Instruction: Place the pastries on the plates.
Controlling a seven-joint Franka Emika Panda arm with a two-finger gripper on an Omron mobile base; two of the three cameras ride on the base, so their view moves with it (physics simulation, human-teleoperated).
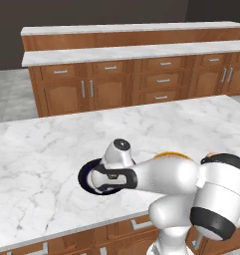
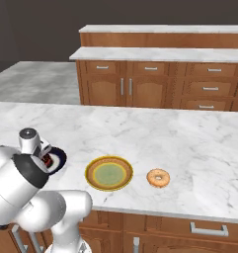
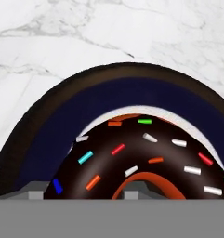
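1. Marble worktop (image 2: 189, 133) broad and bare toward the back and right; front edge close below the plates, so no drifting toward the near lip on any sideways travel.
2. White arm bent low over the left part of the slab, wrist above the navy plate (image 1: 87, 175); straight up looks like the cleanest way out.
3. Navy plate near the front edge, yellow-rimmed plate (image 2: 109, 173) just to its right, a strip of bare marble between them.
4. Chocolate doughnut (image 3: 146, 158) with coloured sprinkles right over the navy plate's pale ring; resting or just above, cannot tell.
5. Claw (image 3: 81, 193) clamped on that doughnut, dark tips barely peeking at either side of the ring. Best handling by judgement: settle flat inside the ring, part the tips gently, lift vertically to avoid dragging it off centre.
6. Glazed tan doughnut (image 2: 158, 178) on the marble just right of the yellow plate, apart from it, also near the front edge; short hop left for that one.
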